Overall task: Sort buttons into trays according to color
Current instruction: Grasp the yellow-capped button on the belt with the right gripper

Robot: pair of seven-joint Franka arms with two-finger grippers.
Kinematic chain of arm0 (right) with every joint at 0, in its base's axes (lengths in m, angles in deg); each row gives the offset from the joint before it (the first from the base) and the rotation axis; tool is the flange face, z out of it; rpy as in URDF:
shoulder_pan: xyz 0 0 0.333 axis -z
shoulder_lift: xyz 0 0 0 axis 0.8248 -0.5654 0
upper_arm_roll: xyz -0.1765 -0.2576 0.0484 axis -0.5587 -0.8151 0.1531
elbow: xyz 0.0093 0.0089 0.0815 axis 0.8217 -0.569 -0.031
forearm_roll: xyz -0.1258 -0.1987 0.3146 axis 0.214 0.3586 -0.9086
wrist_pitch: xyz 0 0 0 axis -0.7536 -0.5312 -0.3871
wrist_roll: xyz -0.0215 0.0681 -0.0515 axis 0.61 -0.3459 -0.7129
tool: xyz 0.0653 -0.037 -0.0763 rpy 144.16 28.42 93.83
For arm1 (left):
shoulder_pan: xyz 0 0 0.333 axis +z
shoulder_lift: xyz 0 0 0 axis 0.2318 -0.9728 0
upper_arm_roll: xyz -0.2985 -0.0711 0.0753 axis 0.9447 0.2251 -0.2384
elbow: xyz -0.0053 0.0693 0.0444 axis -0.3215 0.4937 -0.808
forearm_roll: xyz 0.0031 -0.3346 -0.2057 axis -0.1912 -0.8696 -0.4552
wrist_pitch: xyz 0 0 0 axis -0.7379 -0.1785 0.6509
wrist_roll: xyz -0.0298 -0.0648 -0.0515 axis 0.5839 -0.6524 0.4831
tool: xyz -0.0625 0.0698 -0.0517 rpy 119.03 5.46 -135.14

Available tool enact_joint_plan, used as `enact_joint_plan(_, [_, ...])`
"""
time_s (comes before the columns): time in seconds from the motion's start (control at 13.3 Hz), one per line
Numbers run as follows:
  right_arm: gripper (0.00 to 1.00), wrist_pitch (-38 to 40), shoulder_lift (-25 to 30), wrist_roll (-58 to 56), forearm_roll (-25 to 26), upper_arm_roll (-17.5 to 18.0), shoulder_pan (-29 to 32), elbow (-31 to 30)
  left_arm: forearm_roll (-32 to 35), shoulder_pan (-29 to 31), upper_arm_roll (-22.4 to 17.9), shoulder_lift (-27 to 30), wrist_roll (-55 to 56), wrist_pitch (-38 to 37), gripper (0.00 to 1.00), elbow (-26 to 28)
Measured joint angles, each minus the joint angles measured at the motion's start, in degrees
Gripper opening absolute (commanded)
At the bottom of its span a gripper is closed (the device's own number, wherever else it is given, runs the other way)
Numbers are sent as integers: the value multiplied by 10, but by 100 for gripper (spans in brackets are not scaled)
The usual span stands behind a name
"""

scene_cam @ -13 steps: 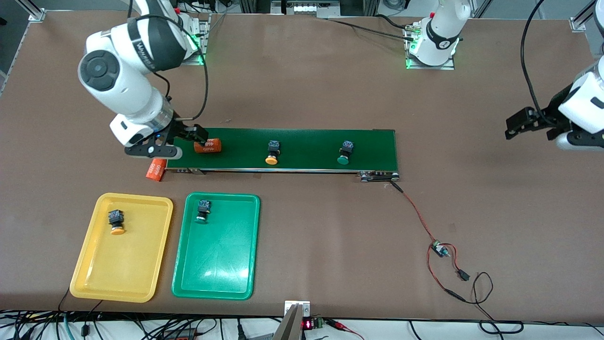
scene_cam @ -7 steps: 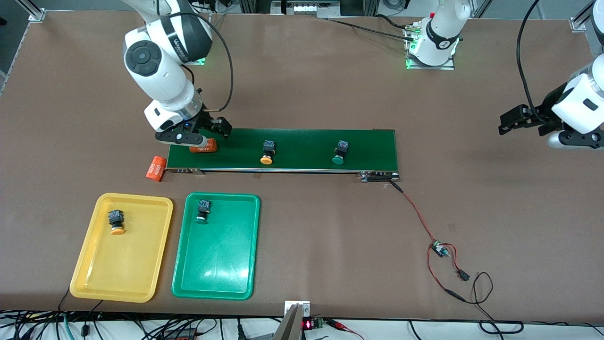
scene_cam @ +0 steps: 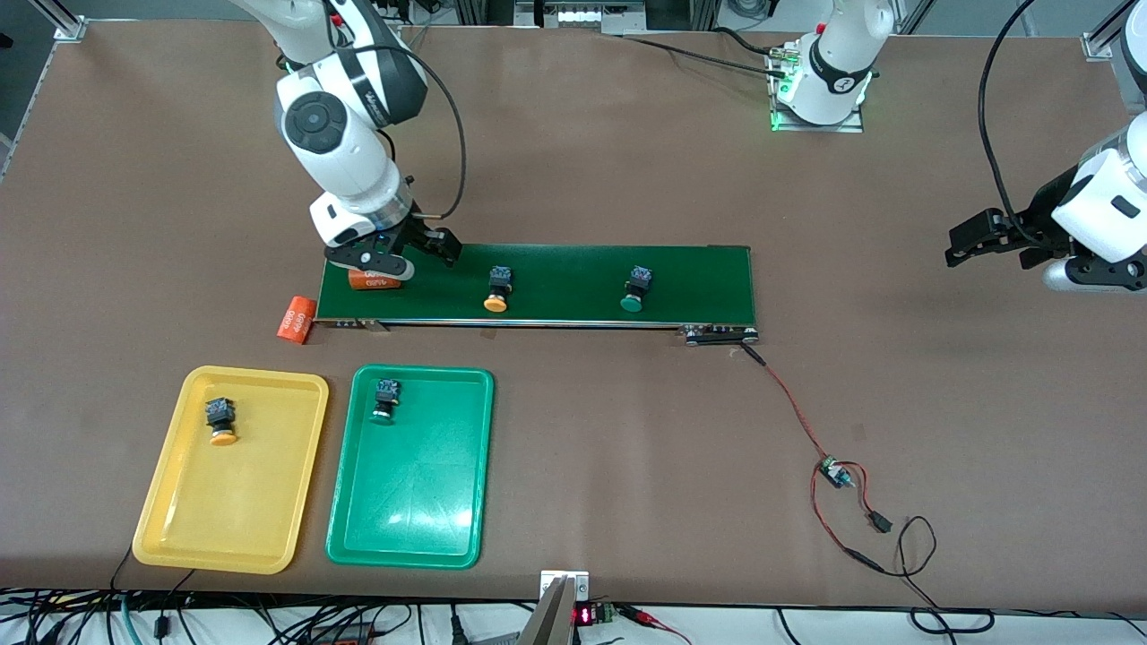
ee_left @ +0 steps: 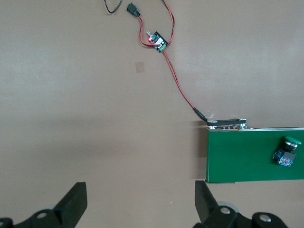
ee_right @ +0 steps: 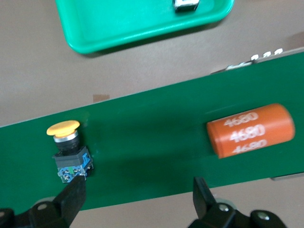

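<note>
Yellow-capped push-button switch with a black-and-blue body (scene_cam: 495,289) lies on the long dark-green conveyor belt (scene_cam: 573,269), and that belt is the landmark for everything here. The switch lies on its side, its long axis across the belt's width, cap toward the belt's camera-side edge and blue terminal end toward the robots. The right gripper (scene_cam: 401,258) hangs over the belt at the right arm's end, fingers spread wide with nothing between them. From it, the yellow-capped switch lies a short way along the belt toward the left arm's end. In the right wrist view the switch (ee_right: 69,151) sits just off one fingertip (ee_right: 73,194), not between the two. I'd judge a short slide along the belt would centre it.

To the other side of that gripper on the belt lies a larger orange cylinder with white lettering (scene_cam: 372,279), which is not one of the buttons. A second such cylinder (scene_cam: 297,320) lies on the brown table just off the belt's end.

Further along the belt sits a dark-green-capped switch (scene_cam: 634,288), lying the same way. The left gripper (scene_cam: 986,244) waits with fingers apart, empty, over bare table past the belt's other end, so the right arm is plainly the nearer one.

Off the belt's camera-side edge lie a shallow yellow plastic tray (scene_cam: 170,502) and a shallow green plastic tray (scene_cam: 412,511), each holding one matching switch.
</note>
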Motion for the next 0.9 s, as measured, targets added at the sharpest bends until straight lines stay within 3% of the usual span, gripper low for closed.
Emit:
enact_joint_plan(0.3, [100,-24,-32,38,5,0,-17,1,0,-11,-5,1,2,0,100,0])
enact_joint_plan(0.6, [100,-50,-52,65,7,0,-25,5,0,-83,-81,5,7,0,100,0])
enact_joint_plan(0.9, [100,-54,-61,66,98,0,-26,8,0,-90,-84,6,7,-1,100,1])
